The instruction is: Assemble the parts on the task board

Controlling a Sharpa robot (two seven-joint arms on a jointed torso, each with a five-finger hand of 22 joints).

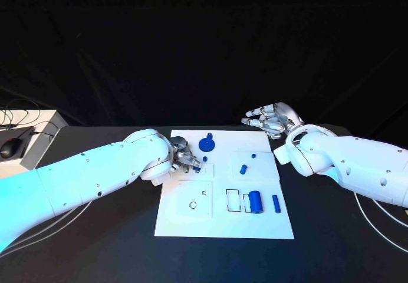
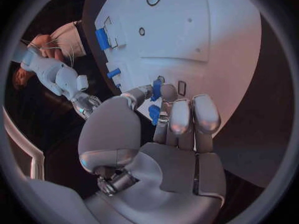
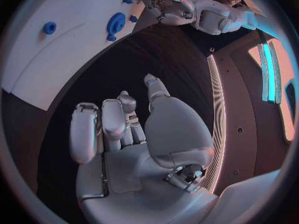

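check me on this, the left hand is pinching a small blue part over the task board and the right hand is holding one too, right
Half right. The left hand does pinch a small blue part over the task board. The right hand holds nothing; the right wrist view shows it bare above the black table.

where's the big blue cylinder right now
In the head view the big blue cylinder lies on the near right part of the white board, between an empty rectangular slot and a thinner blue pin.
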